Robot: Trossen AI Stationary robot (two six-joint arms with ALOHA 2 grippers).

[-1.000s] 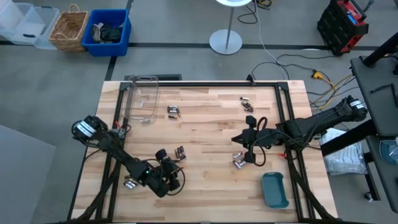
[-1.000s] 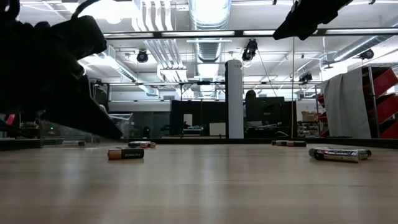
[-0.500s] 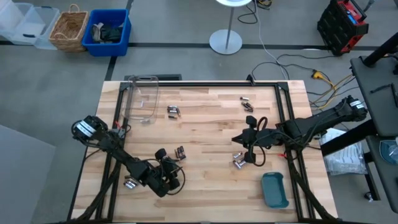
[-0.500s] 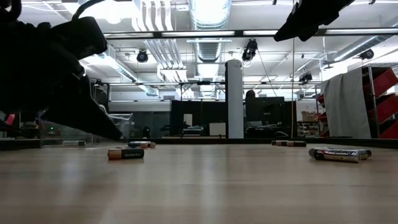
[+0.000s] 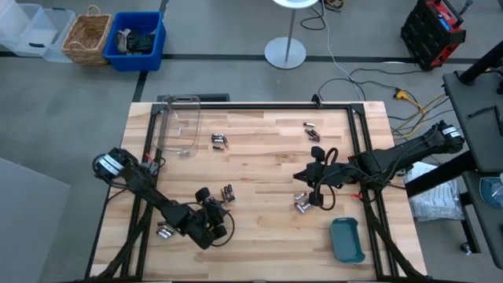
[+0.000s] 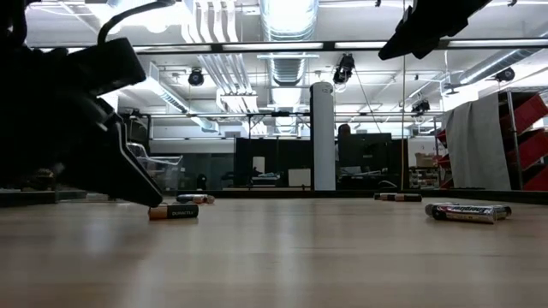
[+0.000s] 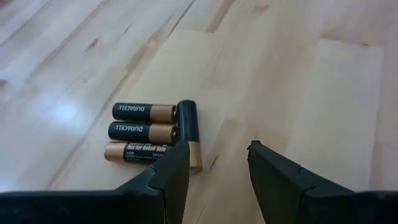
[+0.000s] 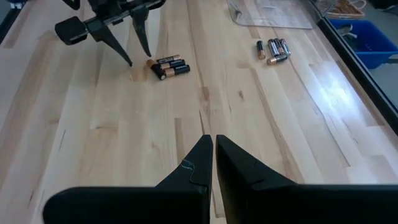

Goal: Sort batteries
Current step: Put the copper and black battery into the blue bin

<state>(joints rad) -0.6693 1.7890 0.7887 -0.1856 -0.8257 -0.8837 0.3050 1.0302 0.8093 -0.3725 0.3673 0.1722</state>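
Several batteries (image 5: 228, 191) on pale wooden table (image 5: 259, 157).

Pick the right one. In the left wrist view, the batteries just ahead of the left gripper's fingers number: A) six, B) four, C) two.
B: the left wrist view shows four batteries in a cluster, three side by side and one lying across their ends, just beyond the open left gripper.

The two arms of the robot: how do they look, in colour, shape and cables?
Both arms are dark, slim and jointed. The left gripper and the right gripper each end in two black, wedge-shaped fingers. A black cable loops beside the right arm's wrist in the high view. No markings are readable.
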